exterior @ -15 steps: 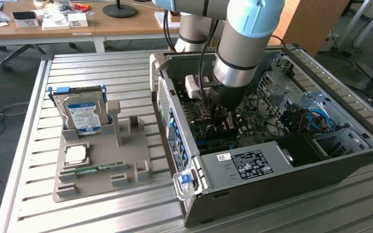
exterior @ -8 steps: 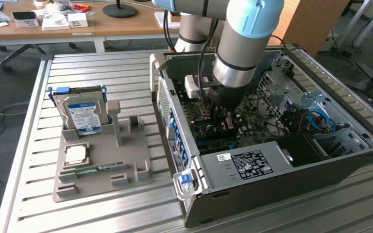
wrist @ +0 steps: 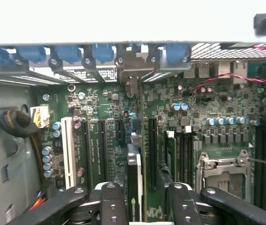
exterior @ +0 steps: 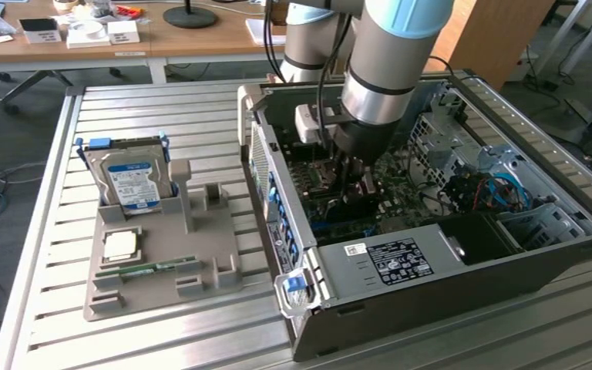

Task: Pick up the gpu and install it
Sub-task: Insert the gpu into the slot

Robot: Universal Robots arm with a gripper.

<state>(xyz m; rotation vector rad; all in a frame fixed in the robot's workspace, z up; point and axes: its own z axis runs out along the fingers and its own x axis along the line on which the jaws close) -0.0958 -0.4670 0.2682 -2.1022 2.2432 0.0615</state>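
- While the arm reaches down into the open computer case point(exterior: 419, 254), the exterior view shows a slatted metal table point(exterior: 152, 339) carrying everything; wooden desks point(exterior: 121, 42) with small boxes stand behind it at twelve o'clock, and grey floor with loose cables lies at nine o'clock.
- At nine o'clock from the case sits a grey parts tray point(exterior: 163, 266): a hard drive point(exterior: 132, 181) with a blue-white label stands upright in its far slot, a square processor point(exterior: 121, 245) lies flat near the middle, and a narrow green memory stick point(exterior: 157, 268) lies just in front of it.
- Inside the case the gripper point(exterior: 356, 183) hangs over the motherboard point(exterior: 404, 193); a grey power supply point(exterior: 399, 260) with a black label fills the near end, and blue and red cables point(exterior: 496, 193) crowd the three o'clock side.
- Bare table slats run along the near edge, and between tray and case.
- Seen from the wrist view, the gpu point(wrist: 133, 180) stands on edge in a motherboard slot, running between the two black fingers point(wrist: 111, 204).
- Those fingers stand apart on either side of the card, with a gap showing on each side; they grip nothing.
- A white slot point(wrist: 68, 152) lies at nine o'clock of the card, the empty processor socket point(wrist: 224, 173) at three o'clock, and blue bracket latches point(wrist: 102, 52) line the case edge at twelve o'clock.
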